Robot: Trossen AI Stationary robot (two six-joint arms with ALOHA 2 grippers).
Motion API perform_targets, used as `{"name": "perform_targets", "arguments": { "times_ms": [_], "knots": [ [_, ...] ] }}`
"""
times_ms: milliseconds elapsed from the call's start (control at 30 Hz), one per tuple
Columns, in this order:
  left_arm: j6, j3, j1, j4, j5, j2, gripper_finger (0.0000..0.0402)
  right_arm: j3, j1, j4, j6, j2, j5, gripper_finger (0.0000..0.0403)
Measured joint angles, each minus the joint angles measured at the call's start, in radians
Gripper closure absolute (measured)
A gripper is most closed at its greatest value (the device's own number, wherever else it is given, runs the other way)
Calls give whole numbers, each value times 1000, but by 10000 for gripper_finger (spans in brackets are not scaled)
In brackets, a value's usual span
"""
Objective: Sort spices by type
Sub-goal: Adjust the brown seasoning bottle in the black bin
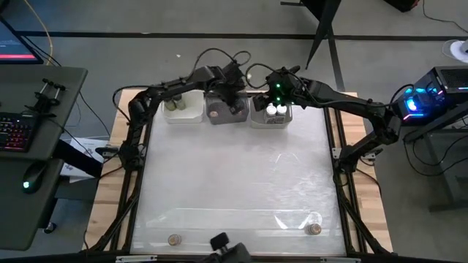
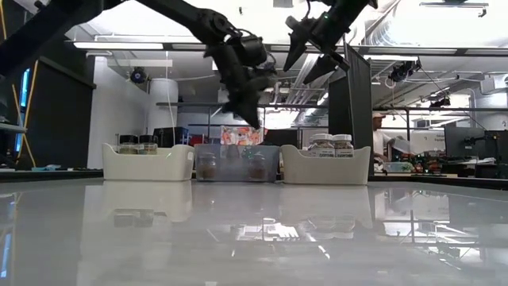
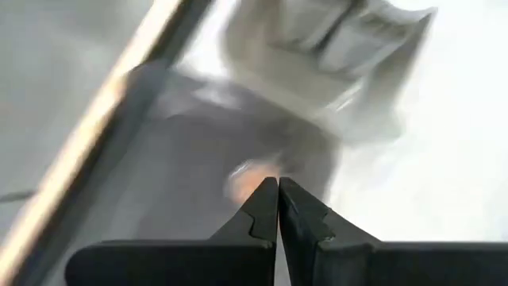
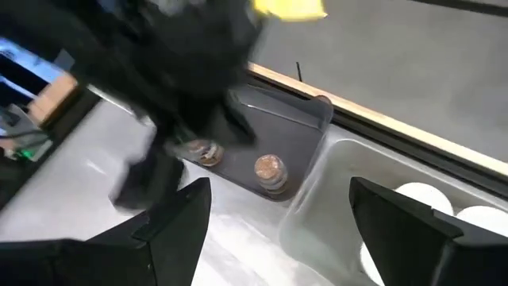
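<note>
Three bins stand in a row at the table's far edge. The left white bin [image 1: 183, 109] holds dark-capped jars [image 2: 138, 144]. The grey middle bin [image 1: 225, 111] holds two cork-capped jars [image 4: 270, 168]. The right white bin [image 1: 272, 115] holds white-capped jars [image 2: 332, 143]. Two more cork-capped jars stand on the table near its near edge [image 1: 174, 239] [image 1: 314, 229]. My left gripper [image 2: 251, 113] hangs shut above the middle bin, holding nothing. My right gripper [image 2: 313, 59] hovers open, higher up, over the right bin.
The wide glossy tabletop [image 1: 234, 183] lies between the bins and the near edge. My two arms are close together over the bins; the left arm [image 4: 182, 71] fills part of the right wrist view. A desk with keyboard and mouse [image 1: 29, 146] stands left of the table.
</note>
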Motion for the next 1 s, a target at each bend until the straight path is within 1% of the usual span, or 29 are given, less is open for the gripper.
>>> {"name": "perform_targets", "arguments": {
  "times_ms": [67,200,367,500,633,767,1000],
  "knots": [
    [-21,-6,-12,62,50,27,401,0,-4,16,19,0,-25,107],
    [-48,-7,-37,118,52,67,401,0,-5,43,23,0,-43,107],
    [-27,-6,-59,99,-58,105,401,0,-5,44,23,0,-45,107],
    [-5,-6,-60,123,-79,120,401,0,-5,44,23,0,-45,107],
    [-5,-6,-59,162,-129,134,401,0,-4,44,23,0,-46,107],
    [27,-5,-56,190,-133,135,401,0,-2,44,26,0,-46,107],
    [141,-5,-56,128,-134,139,401,0,-2,44,26,0,-50,107]
  ]
}}
